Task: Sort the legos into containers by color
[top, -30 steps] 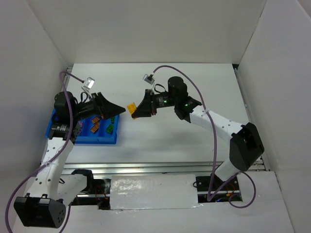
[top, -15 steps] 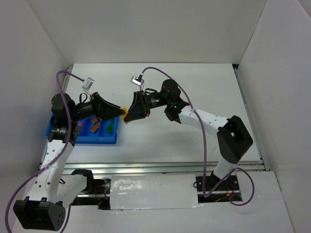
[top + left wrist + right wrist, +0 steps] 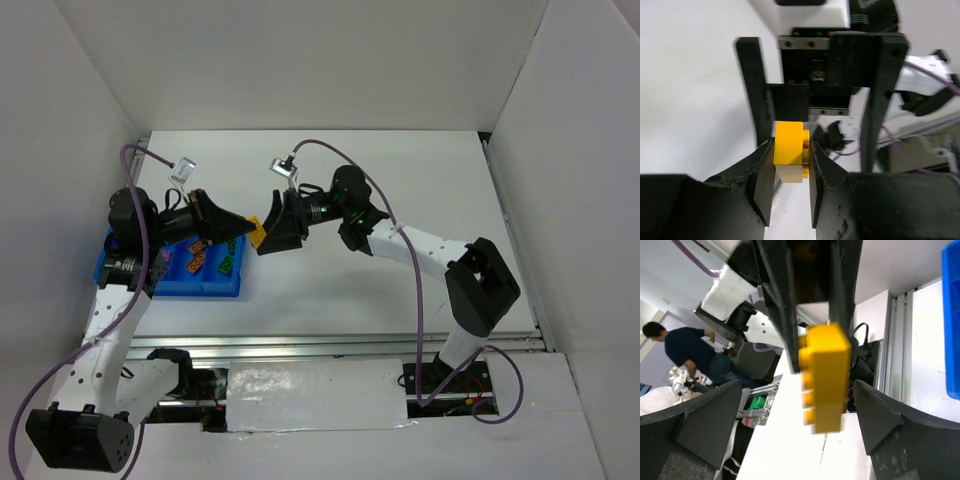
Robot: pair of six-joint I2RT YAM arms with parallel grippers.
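Note:
A yellow lego (image 3: 257, 232) (image 3: 789, 145) (image 3: 826, 377) hangs in the air to the right of the blue tray (image 3: 190, 286), between both grippers. My left gripper (image 3: 249, 228) (image 3: 790, 150) is shut on it, a pad pressed on each side. My right gripper (image 3: 268, 236) (image 3: 795, 425) is open, its fingers (image 3: 710, 420) standing wide on either side of the lego and clear of it. In the tray's containers lie orange-red legos (image 3: 197, 247) and green legos (image 3: 228, 264).
The tray sits at the left edge of the white table (image 3: 400, 290), under the left arm. White walls enclose the table on three sides. A metal rail (image 3: 330, 345) runs along the near edge. The tray's blue edge (image 3: 951, 315) shows in the right wrist view.
The right gripper brought the yellow lego leftward to the left gripper. The left jaws closed on it and the right jaws then opened wide.

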